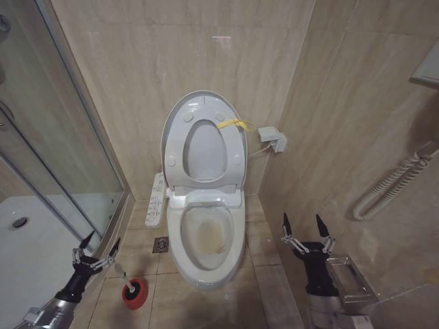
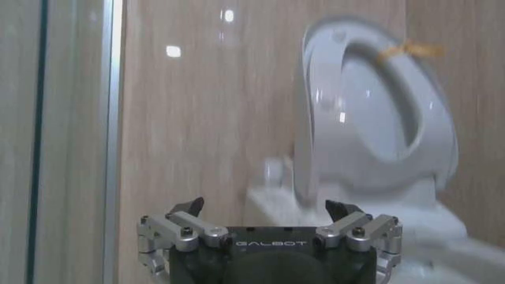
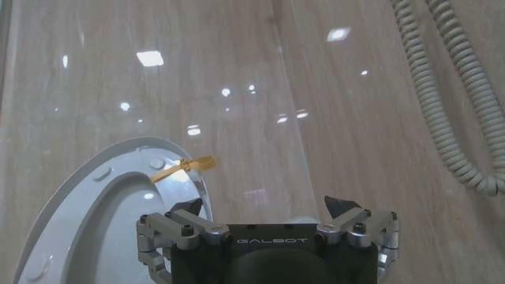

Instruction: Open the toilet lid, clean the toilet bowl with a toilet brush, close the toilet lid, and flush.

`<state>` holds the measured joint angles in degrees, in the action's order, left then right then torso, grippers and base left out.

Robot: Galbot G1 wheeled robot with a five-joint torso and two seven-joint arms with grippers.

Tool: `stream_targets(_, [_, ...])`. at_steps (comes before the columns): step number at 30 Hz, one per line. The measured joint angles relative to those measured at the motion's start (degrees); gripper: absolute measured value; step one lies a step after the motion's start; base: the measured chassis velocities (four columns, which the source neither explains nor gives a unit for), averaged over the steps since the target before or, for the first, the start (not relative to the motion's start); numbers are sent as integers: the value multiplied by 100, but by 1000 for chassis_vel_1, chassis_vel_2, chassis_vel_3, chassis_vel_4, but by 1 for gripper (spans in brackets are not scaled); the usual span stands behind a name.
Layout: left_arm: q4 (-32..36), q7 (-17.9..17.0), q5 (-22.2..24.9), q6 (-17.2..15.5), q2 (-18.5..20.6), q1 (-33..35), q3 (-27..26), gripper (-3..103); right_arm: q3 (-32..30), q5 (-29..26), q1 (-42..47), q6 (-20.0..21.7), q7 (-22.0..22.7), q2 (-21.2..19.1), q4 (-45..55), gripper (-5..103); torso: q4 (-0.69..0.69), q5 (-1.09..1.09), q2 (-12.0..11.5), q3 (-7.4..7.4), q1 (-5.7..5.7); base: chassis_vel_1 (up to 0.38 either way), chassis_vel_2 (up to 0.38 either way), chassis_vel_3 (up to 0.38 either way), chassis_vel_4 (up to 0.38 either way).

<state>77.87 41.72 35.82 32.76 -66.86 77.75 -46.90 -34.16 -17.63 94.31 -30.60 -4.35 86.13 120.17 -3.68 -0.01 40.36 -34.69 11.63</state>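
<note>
toilet lid (image 1: 180, 120) white, yellow strap | toilet bowl (image 1: 236, 257) white, yellowish inside

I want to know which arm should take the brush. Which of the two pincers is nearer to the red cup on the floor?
The left pincer: it hangs open just above the red cup beside the toilet bowl. The right pincer is across the bowl.

A floor drain (image 1: 160, 245) beside glass shower door (image 1: 62, 137); coiled hose (image 1: 394, 181) on wall.

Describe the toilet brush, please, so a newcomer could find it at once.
Start at the toilet bowl and look at the floor tiles on the robot's left. The toilet brush stands there in a small red round cup, the floor's one red thing, near the left gripper.
</note>
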Motion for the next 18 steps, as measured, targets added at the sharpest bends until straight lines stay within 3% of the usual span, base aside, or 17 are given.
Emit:
stream_targets(5, [-1250,441,-313,154,-88,-539,233,100,58,25,-145,11,-21,85,-143,100,-1,-1,0,0,0,0,0,0,0])
stream_targets(8, [-1812,487,-696,275,-180,-748,211,100,45,20,-154,5,-24,36,-193,100,0,0,0,0,0,0,0,0,0])
stream_targets(13, [-2645,230,-1005,439,-338,-1038,201,100,-14,-53,-142,-50,-18,-82,-272,100,2,1,0,0,0,0,0,0,0])
stream_targets(18, [-2798,-104,-1217,480,-515,-1127,215,100,-21,-77,-140,-69,-13,-160,-309,100,1,1,0,0,0,0,0,0,0])
